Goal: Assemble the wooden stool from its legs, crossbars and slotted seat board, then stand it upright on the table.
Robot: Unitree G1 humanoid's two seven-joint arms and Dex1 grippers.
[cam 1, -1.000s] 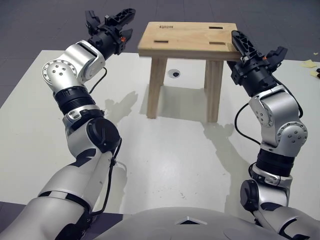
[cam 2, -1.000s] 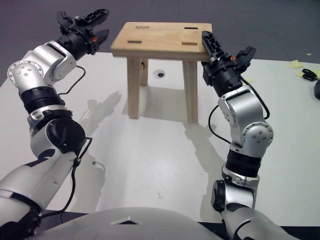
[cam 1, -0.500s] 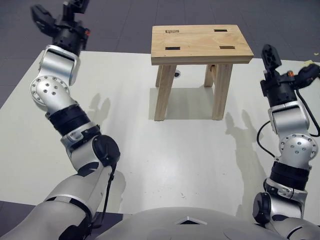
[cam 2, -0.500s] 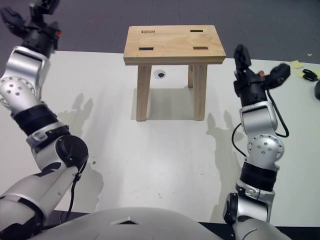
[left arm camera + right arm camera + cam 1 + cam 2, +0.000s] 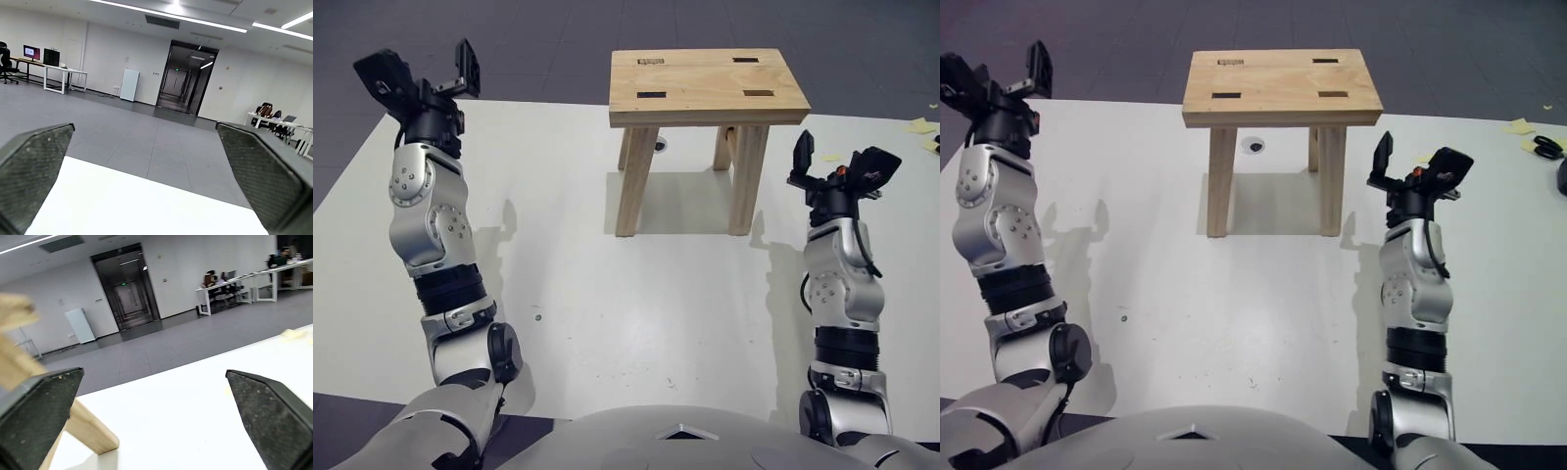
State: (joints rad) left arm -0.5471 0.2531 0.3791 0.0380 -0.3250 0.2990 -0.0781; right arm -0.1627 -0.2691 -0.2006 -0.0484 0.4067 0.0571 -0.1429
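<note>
Upper centre: pale wooden stool [image 5: 709, 88] is standing upright on white desk [image 5: 636, 294]; left gripper [image 5: 424, 70] and right gripper [image 5: 842, 157] are hovering, fingers apart.

**Pale wood, white table, black grippers**

The stool [image 5: 709, 108] is pale, bare wood. Its seat board [image 5: 705, 73] looks smooth and matt, with faint grain lines. The legs [image 5: 630, 186] are the same plain wood. The table [image 5: 607, 294] is white, smooth and a little shiny. The left gripper [image 5: 424, 70] and the right gripper [image 5: 847, 149] look like matt black plastic. Their finger pads [image 5: 34, 166] are dark and rough, with tiny dots. The small yellow notes [image 5: 920, 125] look like paper. The floor [image 5: 137, 142] is smooth grey tile with a soft shine.
</note>
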